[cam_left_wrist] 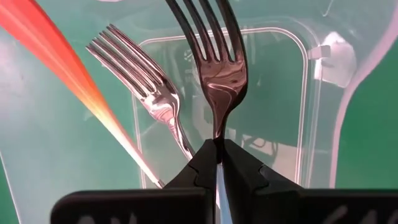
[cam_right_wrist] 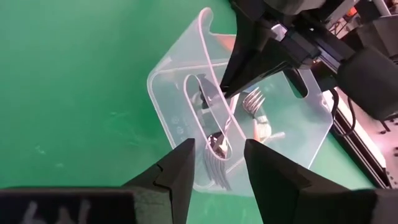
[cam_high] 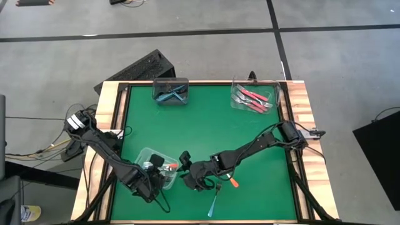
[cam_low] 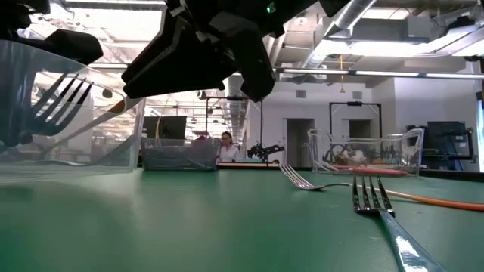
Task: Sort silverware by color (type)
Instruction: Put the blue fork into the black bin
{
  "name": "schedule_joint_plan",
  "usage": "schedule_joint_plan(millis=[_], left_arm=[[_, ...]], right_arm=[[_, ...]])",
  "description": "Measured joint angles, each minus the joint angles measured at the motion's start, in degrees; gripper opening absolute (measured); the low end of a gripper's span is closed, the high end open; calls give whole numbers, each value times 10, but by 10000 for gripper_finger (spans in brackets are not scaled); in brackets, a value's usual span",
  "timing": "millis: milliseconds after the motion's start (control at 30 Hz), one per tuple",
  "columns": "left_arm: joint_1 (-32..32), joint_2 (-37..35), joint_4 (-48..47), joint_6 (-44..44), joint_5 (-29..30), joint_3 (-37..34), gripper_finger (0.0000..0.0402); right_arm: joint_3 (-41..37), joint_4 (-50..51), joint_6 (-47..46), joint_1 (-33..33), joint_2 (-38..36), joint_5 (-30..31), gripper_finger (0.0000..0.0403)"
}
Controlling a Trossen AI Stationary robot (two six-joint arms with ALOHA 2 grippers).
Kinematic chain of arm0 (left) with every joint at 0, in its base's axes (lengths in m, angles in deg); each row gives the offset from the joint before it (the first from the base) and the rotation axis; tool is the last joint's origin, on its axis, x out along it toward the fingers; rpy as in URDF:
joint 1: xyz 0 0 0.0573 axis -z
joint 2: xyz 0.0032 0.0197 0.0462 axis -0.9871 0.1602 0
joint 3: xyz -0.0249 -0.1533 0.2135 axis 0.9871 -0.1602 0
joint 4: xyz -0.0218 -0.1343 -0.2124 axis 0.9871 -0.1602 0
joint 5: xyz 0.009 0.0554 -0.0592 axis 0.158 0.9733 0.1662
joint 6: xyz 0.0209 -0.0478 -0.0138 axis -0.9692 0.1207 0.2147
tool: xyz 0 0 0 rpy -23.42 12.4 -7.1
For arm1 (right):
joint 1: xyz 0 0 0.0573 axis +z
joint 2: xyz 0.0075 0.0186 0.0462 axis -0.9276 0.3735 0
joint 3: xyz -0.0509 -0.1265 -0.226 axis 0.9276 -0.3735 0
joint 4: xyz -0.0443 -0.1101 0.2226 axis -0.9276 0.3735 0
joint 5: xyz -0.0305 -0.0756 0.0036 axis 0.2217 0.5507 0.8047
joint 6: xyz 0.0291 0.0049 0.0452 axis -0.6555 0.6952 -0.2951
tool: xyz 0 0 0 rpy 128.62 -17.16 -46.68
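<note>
A clear near container [cam_high: 150, 157] holds a few forks, one with an orange handle [cam_left_wrist: 74, 81]. My left gripper [cam_left_wrist: 219, 152] reaches into it from the near left and is shut on a fork [cam_left_wrist: 214, 68] whose handle shows pale blue. My right gripper [cam_right_wrist: 217, 163] hovers open just right of the container [cam_right_wrist: 180, 106], fingers short of that fork's tines [cam_right_wrist: 217, 152], touching nothing. An orange-handled fork [cam_high: 230, 182] and a blue-handled fork [cam_high: 212, 203] lie flat on the mat. Far containers hold blue forks [cam_high: 170, 92] and pink-red forks [cam_high: 253, 99]. My left gripper pinches the fork at its neck [cam_left_wrist: 217, 134], where the metal meets the handle, between the two fingertips. The fingers lie along the fork, and its tines [cam_left_wrist: 208, 31] point straight away from them over the container's floor. Whether the tines rest on the floor I cannot tell.
The green mat [cam_high: 206, 131] is framed by a raised wooden edge [cam_high: 300, 125]. The two loose forks [cam_low: 374, 198] lie near the near edge, right of my right gripper. The two arms' grippers are close together at the near container. A person stands in the room far behind.
</note>
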State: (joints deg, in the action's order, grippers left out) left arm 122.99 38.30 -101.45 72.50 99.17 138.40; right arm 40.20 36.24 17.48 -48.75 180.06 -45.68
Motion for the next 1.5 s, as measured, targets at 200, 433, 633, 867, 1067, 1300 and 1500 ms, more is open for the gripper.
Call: schedule_joint_plan(millis=[200, 433, 633, 867, 1067, 1300, 1500], left_arm=[[-12, 0, 9, -23, -9, 1, 0], [-25, 0, 10, -31, -16, 1, 0], [-35, 0, 22, -41, -6, 1, 0], [-54, -2, 20, 9, -14, 1, 0], [-84, -2, -9, 98, -20, 3, 0], [-102, -5, -32, 165, 2, -7, 1], [-91, -44, -51, 195, 68, 3, 1]], right_arm=[[1, -5, 5, 11, 0, 9, 157], [1, -1, 7, 10, 0, 8, 148], [1, 16, -33, -7, 10, -53, 141], [1, 30, -25, -7, 11, -55, 36], [2, 45, -32, -7, 10, -67, 16], [2, 60, -28, -6, 11, -60, 14], [1, 77, -31, -7, 11, -61, 14]])
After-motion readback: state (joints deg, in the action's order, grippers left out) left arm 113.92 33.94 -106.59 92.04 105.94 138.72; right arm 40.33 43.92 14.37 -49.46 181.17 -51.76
